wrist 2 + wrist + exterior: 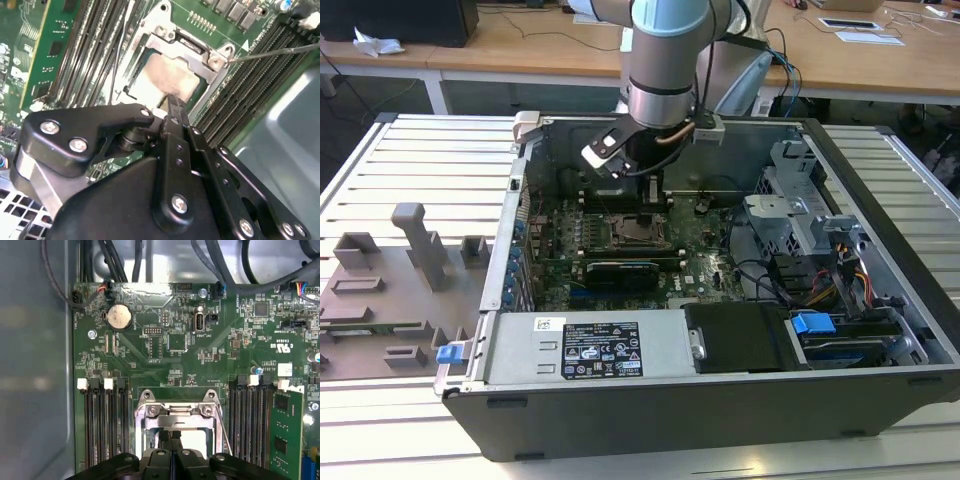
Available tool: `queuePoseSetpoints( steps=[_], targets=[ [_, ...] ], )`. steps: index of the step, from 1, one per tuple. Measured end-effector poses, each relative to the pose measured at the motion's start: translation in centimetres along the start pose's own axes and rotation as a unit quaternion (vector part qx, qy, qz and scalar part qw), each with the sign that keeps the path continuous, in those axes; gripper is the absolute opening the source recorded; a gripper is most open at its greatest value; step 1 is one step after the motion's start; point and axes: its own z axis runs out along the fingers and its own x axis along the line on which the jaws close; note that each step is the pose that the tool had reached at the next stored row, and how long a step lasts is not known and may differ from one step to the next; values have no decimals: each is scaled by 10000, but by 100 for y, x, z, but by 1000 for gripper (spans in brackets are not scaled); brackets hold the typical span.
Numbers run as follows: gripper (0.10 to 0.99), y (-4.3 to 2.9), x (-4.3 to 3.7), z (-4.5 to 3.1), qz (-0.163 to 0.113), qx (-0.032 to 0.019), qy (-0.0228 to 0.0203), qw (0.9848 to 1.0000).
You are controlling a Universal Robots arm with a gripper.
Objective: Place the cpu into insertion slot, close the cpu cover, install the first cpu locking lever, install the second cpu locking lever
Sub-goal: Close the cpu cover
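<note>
Counted inside one open computer case (720,400) are: one insertion slot (638,232), one cpu (165,80), one cpu cover (172,42), one coin cell (119,317), one green memory module (287,435), and one pincer (171,432).

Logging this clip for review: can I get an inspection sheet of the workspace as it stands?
Surface: pale slatted table carrying an open computer case.
Job's things: the cpu lies in the insertion slot. The cpu cover is down around it. A thin wire lever runs out from the socket's corner; I cannot tell whether it is latched.
Clutter: grey fixture blocks on the table, at the exterior view's left of the case.
Grippers: the gripper is shut, its tip down at the cpu's edge.
Cables: dark cable bundles inside the case.
Surroundings: wooden desks behind the table.
</note>
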Motion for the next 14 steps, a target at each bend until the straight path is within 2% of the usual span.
queuePoseSetpoints(
  steps=[4, 5, 6, 7, 8, 13, 14],
  targets=[
    [106, -58, -70, -9, -4, -13, 19, 10000],
    [106, -61, -76, -73, -3, -21, 30, 10000],
    [106, -62, -79, -178, -3, -22, 32, 10000],
    [106, -63, -81, -243, -3, -22, 31, 10000],
    [106, -64, -83, -340, -3, -22, 31, 10000],
    [106, -67, -89, -554, -3, -21, 31, 10000],
    [106, -67, -89, -577, -3, -21, 32, 10000]
  ],
)
